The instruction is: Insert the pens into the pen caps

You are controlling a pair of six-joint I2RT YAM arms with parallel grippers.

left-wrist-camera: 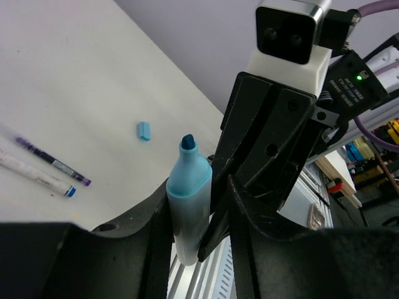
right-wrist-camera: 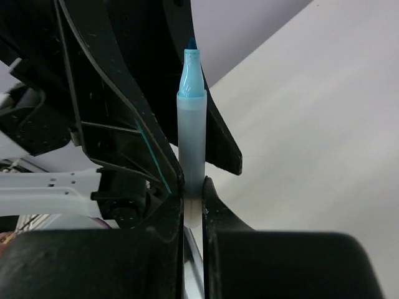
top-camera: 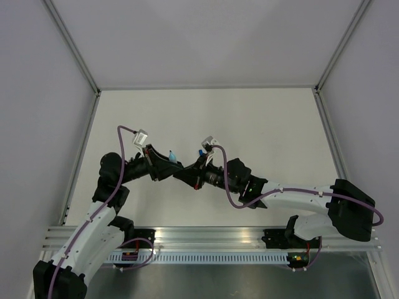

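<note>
A pen with a whitish barrel and a light blue tip (right-wrist-camera: 191,134) stands upright between both grippers in mid-air over the table. My right gripper (right-wrist-camera: 193,187) is shut on the barrel's lower end. My left gripper (left-wrist-camera: 194,208) is open around the same pen (left-wrist-camera: 187,199): its left finger lies against the barrel and its right finger stands apart. A finger of the right gripper sits in that gap. From above, the two grippers (top-camera: 167,163) (top-camera: 186,173) meet at the table's middle. A light blue pen cap (left-wrist-camera: 144,131) lies on the table. The dark blue cap is not seen.
Two thin pens lie side by side on the table in the left wrist view, a dark purple one (left-wrist-camera: 53,162) and a white one (left-wrist-camera: 37,176). The slotted aluminium rail (top-camera: 206,256) runs along the near edge. Grey walls enclose the table.
</note>
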